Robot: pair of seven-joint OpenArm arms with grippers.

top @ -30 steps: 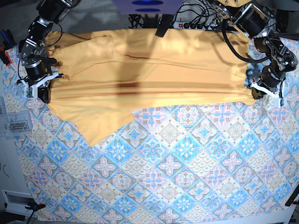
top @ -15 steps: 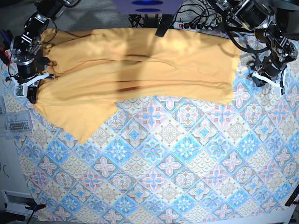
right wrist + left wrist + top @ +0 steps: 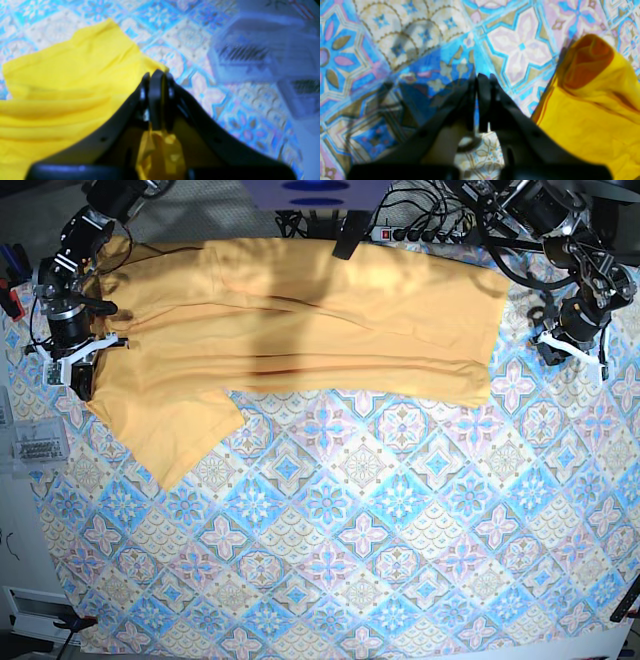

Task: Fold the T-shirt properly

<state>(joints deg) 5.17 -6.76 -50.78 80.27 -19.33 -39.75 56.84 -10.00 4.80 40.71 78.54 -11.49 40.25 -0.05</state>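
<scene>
The left gripper's (image 3: 477,77) black fingers are pressed together on nothing, over the blue-and-pink tile-patterned cloth (image 3: 425,50) covering the bench, just beside the plain yellow-orange short-sleeved T-shirt (image 3: 300,310). The right gripper's (image 3: 156,75) fingers are clamped on a bunched fold of that shirt, which lies spread across the far part of the bench. No writing is readable. A clear plastic box (image 3: 262,60) at the right looks blurred.

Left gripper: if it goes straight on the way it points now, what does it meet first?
Most likely the tile-patterned cloth: the shut, empty left gripper points down at it. The T-shirt lies off to one side. Depth is unclear.
</scene>
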